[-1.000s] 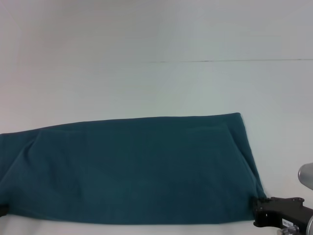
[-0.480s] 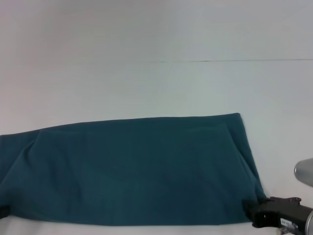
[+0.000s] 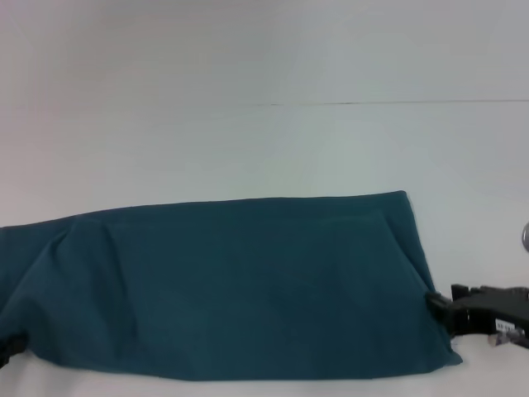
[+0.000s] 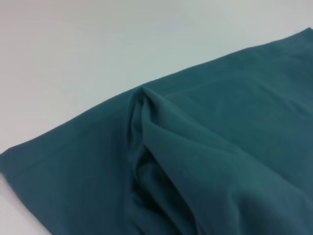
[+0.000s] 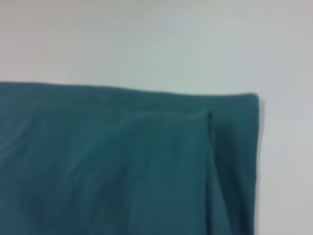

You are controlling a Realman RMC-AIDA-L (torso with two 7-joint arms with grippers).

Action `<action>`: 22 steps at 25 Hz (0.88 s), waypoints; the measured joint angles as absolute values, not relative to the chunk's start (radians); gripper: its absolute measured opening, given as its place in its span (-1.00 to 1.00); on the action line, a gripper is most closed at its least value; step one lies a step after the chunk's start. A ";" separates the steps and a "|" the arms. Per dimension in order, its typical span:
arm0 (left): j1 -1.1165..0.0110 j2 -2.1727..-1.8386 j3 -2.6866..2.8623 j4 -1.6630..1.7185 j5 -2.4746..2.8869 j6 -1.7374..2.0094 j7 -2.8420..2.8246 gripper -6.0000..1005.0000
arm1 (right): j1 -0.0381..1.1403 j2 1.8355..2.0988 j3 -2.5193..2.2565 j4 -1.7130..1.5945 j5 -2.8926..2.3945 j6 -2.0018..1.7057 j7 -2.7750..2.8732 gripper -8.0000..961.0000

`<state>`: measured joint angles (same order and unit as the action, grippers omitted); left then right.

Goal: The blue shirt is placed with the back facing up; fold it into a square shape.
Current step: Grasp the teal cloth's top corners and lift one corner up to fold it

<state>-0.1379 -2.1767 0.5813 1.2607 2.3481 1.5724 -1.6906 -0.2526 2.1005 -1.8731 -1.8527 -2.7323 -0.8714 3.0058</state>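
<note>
The large dark teal-blue cotton shirt (image 3: 231, 285), already folded into a long band on the white table (image 3: 248, 141), lies stretched between the two arms. The black right gripper (image 3: 438, 304), touching the band's right edge, has climbed from the near corner to mid-edge within the last second, though whether it pinches the cloth cannot be told. Just ahead of the left gripper (image 3: 7, 351) the fabric has bunched into a ridge, suggesting both ends are being taken up for the next crosswise fold.
</note>
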 joint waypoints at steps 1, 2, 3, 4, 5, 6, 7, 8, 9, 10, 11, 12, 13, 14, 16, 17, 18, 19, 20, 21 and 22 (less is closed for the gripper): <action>-0.138 -2.177 0.578 1.262 2.348 1.570 -1.694 -0.93 | -0.245 2.100 -1.868 -1.854 -2.732 -0.872 3.004 -0.24; -0.139 -2.176 0.569 1.264 2.348 1.566 -1.696 -0.93 | -0.234 2.100 -1.862 -1.856 -2.731 -0.871 3.002 -0.24; -0.141 -2.176 0.554 1.266 2.348 1.565 -1.698 -0.93 | -0.219 2.099 -1.859 -1.860 -2.729 -0.870 2.996 -0.24; -0.143 -2.174 0.539 1.267 2.348 1.563 -1.699 -0.93 | -0.211 2.098 -1.858 -1.860 -2.729 -0.869 2.994 -0.24; -0.146 -2.173 0.521 1.268 2.347 1.564 -1.699 -0.93 | -0.193 2.099 -1.858 -1.864 -2.728 -0.867 2.990 -0.24; -0.149 -2.171 0.501 1.268 2.347 1.563 -1.699 -0.93 | -0.170 2.098 -1.857 -1.864 -2.727 -0.865 2.984 -0.24; -0.150 -2.170 0.490 1.268 2.347 1.563 -1.699 -0.93 | -0.148 2.098 -1.857 -1.863 -2.726 -0.864 2.980 -0.23; -0.151 -2.169 0.481 1.268 2.347 1.562 -1.699 -0.93 | -0.125 2.098 -1.858 -1.861 -2.725 -0.863 2.977 -0.23; -0.150 -2.169 0.475 1.268 2.347 1.562 -1.699 -0.93 | -0.095 2.097 -1.862 -1.856 -2.724 -0.863 2.975 -0.23; -0.150 -2.169 0.472 1.268 2.349 1.562 -1.699 -0.93 | -0.060 2.098 -1.866 -1.850 -2.720 -0.863 2.974 -0.23; -0.149 -2.169 0.467 1.267 2.351 1.562 -1.699 -0.93 | -0.028 2.097 -1.870 -1.837 -2.712 -0.863 2.971 -0.24; -0.150 -2.169 0.461 1.264 2.355 1.559 -1.697 -0.93 | 0.006 2.097 -1.873 -1.820 -2.698 -0.863 2.967 -0.24; -0.151 -2.168 0.457 1.261 2.357 1.557 -1.696 -0.93 | 0.052 2.097 -1.873 -1.787 -2.676 -0.865 2.959 -0.24; -0.152 -2.168 0.455 1.259 2.357 1.553 -1.694 -0.93 | 0.097 2.097 -1.869 -1.749 -2.645 -0.866 2.947 -0.24; -0.152 -2.169 0.454 1.258 2.357 1.551 -1.696 -0.93 | 0.197 2.094 -1.851 -1.652 -2.564 -0.871 2.910 -0.25; -0.151 -2.169 0.454 1.259 2.356 1.552 -1.697 -0.93 | 0.242 2.093 -1.841 -1.607 -2.524 -0.872 2.885 -0.25; -0.150 -2.170 0.453 1.259 2.355 1.553 -1.700 -0.93 | 0.317 2.094 -1.820 -1.515 -2.452 -0.872 2.830 -0.25; -0.149 -2.170 0.454 1.258 2.353 1.553 -1.703 -0.93 | 0.317 2.094 -1.820 -1.515 -2.452 -0.872 2.830 -0.25; -0.149 -2.170 0.453 1.257 2.352 1.552 -1.706 -0.93 | 0.343 2.094 -1.812 -1.477 -2.422 -0.873 2.808 -0.25; -0.149 -2.171 0.453 1.257 2.350 1.551 -1.711 -0.93 | 0.372 2.094 -1.804 -1.445 -2.393 -0.873 2.785 -0.29; -0.149 -2.171 0.453 1.257 2.348 1.550 -1.715 -0.93 | 0.394 2.093 -1.794 -1.417 -2.368 -0.878 2.760 -0.32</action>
<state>-0.1489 -2.1713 0.4528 1.2574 2.3480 1.5498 -1.7153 0.3942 2.0931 -1.7942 -1.4167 -2.3678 -0.8780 2.7603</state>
